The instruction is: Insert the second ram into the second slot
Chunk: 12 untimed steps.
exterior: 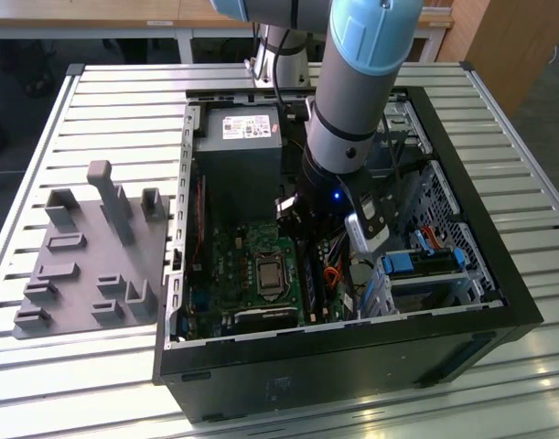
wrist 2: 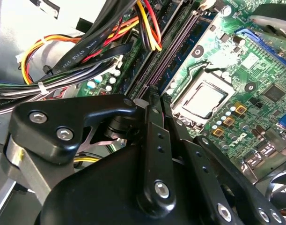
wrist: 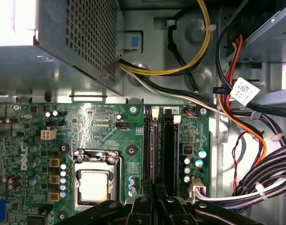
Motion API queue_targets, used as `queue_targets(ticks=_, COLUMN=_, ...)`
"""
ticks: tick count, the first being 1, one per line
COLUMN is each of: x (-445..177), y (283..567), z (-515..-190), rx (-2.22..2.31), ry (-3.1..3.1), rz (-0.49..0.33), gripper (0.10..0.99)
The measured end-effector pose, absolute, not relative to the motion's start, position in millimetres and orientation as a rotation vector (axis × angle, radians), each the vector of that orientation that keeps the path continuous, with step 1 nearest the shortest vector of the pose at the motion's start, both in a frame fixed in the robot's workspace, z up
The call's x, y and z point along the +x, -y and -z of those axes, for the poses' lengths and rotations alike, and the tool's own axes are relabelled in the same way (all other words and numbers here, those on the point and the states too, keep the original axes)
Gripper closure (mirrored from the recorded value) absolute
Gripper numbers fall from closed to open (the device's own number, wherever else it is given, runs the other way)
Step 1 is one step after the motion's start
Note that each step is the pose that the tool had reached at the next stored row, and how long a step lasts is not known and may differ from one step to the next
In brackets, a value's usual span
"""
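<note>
Hovering hand [wrist: 154, 199] over memory slots [wrist: 159, 145], fingertips in view, grip unclear

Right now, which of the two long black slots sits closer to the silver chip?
The nearer slot runs right beside the silver chip; the other slot lies one row farther off, toward the bundled cables.
</note>
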<state>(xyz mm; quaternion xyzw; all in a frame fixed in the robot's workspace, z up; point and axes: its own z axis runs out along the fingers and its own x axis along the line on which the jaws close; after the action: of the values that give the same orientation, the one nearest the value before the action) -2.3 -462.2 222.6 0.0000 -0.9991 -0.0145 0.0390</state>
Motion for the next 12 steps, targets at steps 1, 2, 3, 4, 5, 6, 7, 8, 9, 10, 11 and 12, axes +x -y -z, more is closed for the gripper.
queue_targets(ticks=1, x=-2.2, y=462.2, z=-222.6, rx=0.000, ry=3.063, rz=0.044, gripper=0.949)
queue_targets(ticks=2, x=-2.2, y=462.2, z=-222.4, rx=0.000, ry=3.063, rz=0.044, gripper=0.949)
queue_targets(ticks=3, x=-2.1, y=462.2, z=-222.2, rx=0.000, ry=3.063, rz=0.044, gripper=0.949)
queue_targets(ticks=4, x=-1.9, y=462.2, z=-222.1, rx=0.000, ry=3.063, rz=0.044, gripper=0.949)
queue_targets(ticks=5, x=-1.7, y=462.2, z=-221.9, rx=0.000, ry=3.063, rz=0.044, gripper=0.949)
queue_targets(ticks=6, x=-1.7, y=462.2, z=-221.8, rx=0.000, ry=3.063, rz=0.044, gripper=0.949)
queue_targets(ticks=7, x=-1.7, y=462.2, z=-221.6, rx=0.000, ry=3.063, rz=0.044, gripper=0.949)
queue_targets(ticks=8, x=-1.6, y=462.2, z=-221.4, rx=0.000, ry=3.063, rz=0.045, gripper=0.949)
queue_targets(ticks=9, x=-1.6, y=462.2, z=-221.1, rx=0.000, ry=3.063, rz=0.045, gripper=0.949)
queue_targets(ticks=10, x=-1.6, y=462.2, z=-220.8, rx=0.000, ry=3.063, rz=0.045, gripper=0.949)
queue_targets(ticks=11, x=-1.6, y=462.2, z=-220.5, rx=0.000, ry=3.063, rz=0.046, gripper=0.949)
queue_targets(ticks=12, x=-1.6, y=462.2, z=-220.2, rx=0.000, ry=3.063, rz=0.046, gripper=0.949)
